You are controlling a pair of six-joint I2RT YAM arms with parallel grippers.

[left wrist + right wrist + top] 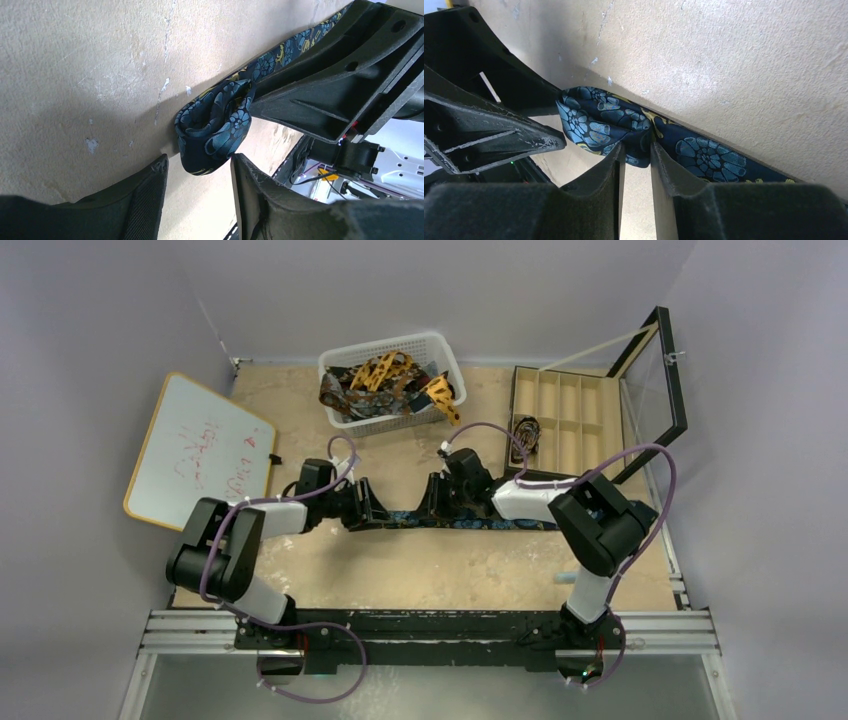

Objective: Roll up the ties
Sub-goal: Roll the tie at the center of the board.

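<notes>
Rolling looks barely begun: the navy tie (480,523) lies stretched on the bench (430,570) in front of the basket (440,345), one end folded over, with the right claw (638,150) closing on it there, the left claw (199,160) seemingly parted around the fold, and the other ties (385,375) unrolled in the basket.

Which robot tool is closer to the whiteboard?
Left. The left tool is to the right of the whiteboard, at the tie's rolled end; the right tool is farther right along the tie.

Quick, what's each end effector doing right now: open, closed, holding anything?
Left end effector: open, fingers either side of the folded end of the navy tie, not clamped.
Right end effector: slightly open, closing on the navy tie.
</notes>
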